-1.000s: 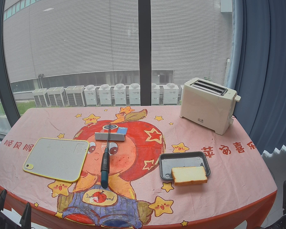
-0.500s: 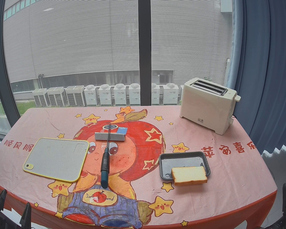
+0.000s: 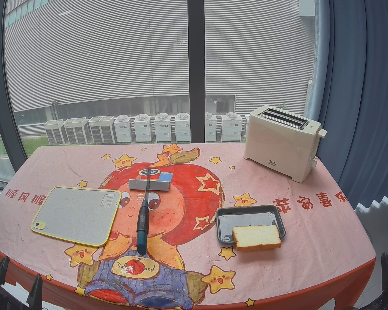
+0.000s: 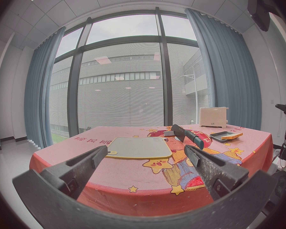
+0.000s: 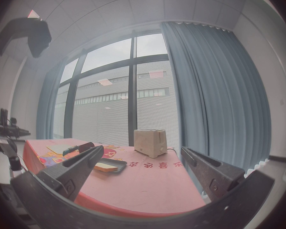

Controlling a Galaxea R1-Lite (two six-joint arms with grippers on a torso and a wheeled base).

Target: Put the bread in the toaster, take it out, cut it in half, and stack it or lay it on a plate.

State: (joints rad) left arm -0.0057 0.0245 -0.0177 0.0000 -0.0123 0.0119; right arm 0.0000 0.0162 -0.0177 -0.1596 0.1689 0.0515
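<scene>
- So, nothing is grasped yet: the left gripper (image 4: 145, 150) hangs just off the near edge of the table (image 3: 327, 242), its jaws spread wide and empty, facing the cutting board (image 3: 75, 214).
- The right gripper (image 5: 142, 149) sits off the near right corner, jaws likewise apart with nothing between them. It is on the same side as the first things the job needs.
- The bread (image 3: 256, 237) lies flat across the near rim of the dark tray (image 3: 245, 214), partly overhanging onto the cloth. That probably leaves an edge free for the fingers to close on.
- The toaster (image 3: 280, 145) stands at the far right with its slots upward and empty, so the toasting step is not yet begun.
- The knife (image 3: 142, 220) has its blade propped in a small block (image 3: 149, 184) and its handle pointing toward the robot, seemingly so that a gripper can close on the handle.
- The cutting board lies to the left, well apart from the bread, on the left arm's side for the later halving.
</scene>
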